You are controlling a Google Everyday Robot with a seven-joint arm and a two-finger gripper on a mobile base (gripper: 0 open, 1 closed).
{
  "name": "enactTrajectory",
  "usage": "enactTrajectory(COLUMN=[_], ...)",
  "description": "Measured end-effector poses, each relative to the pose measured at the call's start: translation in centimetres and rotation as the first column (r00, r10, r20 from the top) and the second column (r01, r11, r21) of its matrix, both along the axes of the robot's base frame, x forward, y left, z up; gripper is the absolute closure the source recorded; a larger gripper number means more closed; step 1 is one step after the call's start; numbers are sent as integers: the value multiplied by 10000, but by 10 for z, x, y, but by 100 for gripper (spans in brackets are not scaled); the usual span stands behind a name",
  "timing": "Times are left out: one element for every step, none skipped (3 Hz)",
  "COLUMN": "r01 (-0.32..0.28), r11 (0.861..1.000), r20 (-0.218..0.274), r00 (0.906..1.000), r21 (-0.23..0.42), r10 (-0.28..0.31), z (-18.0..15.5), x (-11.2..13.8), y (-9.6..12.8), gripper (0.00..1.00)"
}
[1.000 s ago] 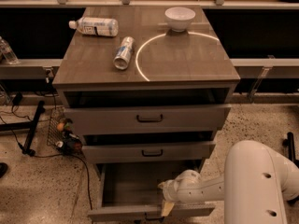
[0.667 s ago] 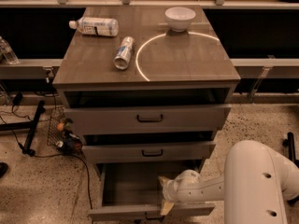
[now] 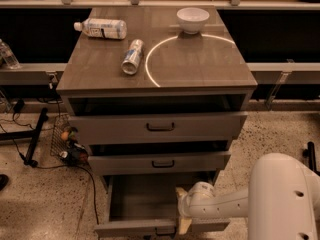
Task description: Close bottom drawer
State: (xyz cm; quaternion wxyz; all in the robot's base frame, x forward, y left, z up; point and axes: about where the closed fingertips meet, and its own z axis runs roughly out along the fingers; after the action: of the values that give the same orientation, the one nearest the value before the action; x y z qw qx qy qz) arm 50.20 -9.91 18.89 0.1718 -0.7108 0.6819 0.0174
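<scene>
The table (image 3: 200, 66) occupies the centre of the frame and carries three drawers in its front face. The top drawer (image 3: 115, 128) is pulled out slightly, with a dark gap above its panel. The middle drawer (image 3: 125, 163) is open by a similar small amount. The bottom drawer (image 3: 140, 199) is at the lower centre of the frame and is extended much further than the other two, so that its plain grey interior is exposed. Its front panel lies along the bottom edge of the frame. The gripper (image 3: 181, 207) is at the lower centre, just right of the drawer's midline, above the open interior and close to the front panel. The fingers (image 3: 184, 225) are spread apart and hold nothing. One fingertip is over the interior near the back. The other lies across the top edge of the front panel, but contact cannot be confirmed. The white arm (image 3: 285, 199) enters from the lower right corner. On the table, a white bowl (image 3: 192, 19) stands at the upper centre. A bottle (image 3: 102, 28) lies on its side at the upper left, and a can (image 3: 132, 57) lies on its side just below it. A bright arc of light (image 3: 150, 59) curves across the surface. Cables (image 3: 70, 151) lie on the floor at the left.
</scene>
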Motion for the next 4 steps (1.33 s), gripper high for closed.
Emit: enactTrajectory(r01=[670, 1056, 1350, 1432], r11=[9960, 9911, 9858, 9838], r20=[333, 664, 1335, 1691], r00=[9973, 9927, 9836, 9778], r21=[-595, -808, -1004, -1083], r10=[-651, -1003, -1211, -1237], z=[8, 10, 18, 24], x=[-2, -2, 11, 21], y=[-15, -20, -21, -21], gripper=[0, 0, 25, 47])
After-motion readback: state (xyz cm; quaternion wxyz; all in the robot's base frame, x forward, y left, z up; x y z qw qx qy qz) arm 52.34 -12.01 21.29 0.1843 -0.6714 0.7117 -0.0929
